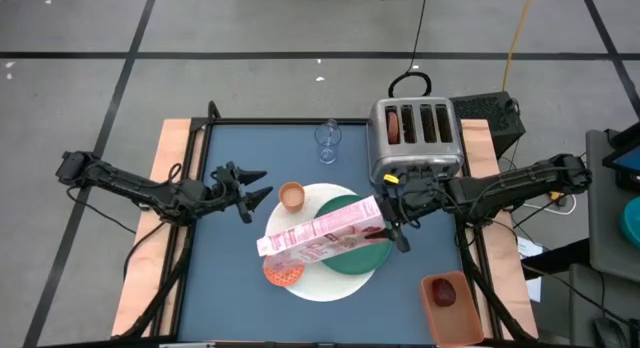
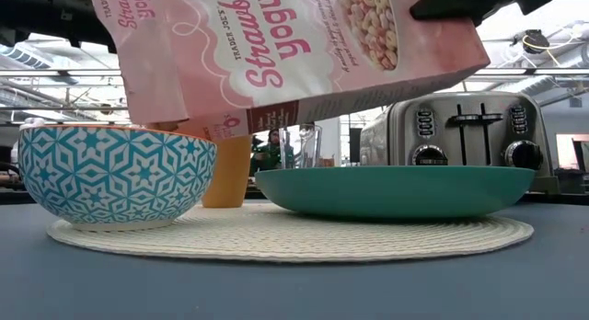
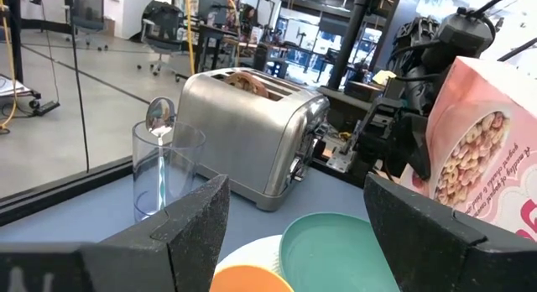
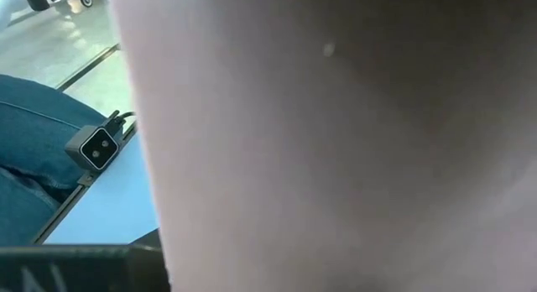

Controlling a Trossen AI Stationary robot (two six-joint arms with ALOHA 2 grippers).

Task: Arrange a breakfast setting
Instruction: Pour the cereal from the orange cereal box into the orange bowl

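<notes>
Table [image 1: 230,278]: blue top, carries the whole setting.
Toaster [image 1: 415,138]: far right side.
White disc [image 1: 320,288]: under green plate [image 1: 362,256] and patterned bowl [image 1: 284,272].
Cereal box [image 1: 320,231]: tilted above the bowl, clamped by right gripper [image 1: 392,228].
Left gripper [image 1: 255,188]: fingers wide apart, beside orange cup [image 1: 291,196].
Glass [image 1: 327,138]: spoon [image 3: 159,116] standing inside.

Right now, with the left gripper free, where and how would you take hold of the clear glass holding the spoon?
Grip the clear glass around its straight wall, below the rim, coming in level from the left gripper's side. It stands upright and alone near the table's far edge, and the metal spoon sticks up out of it, so a top-down grasp would likely hit the spoon.
</notes>
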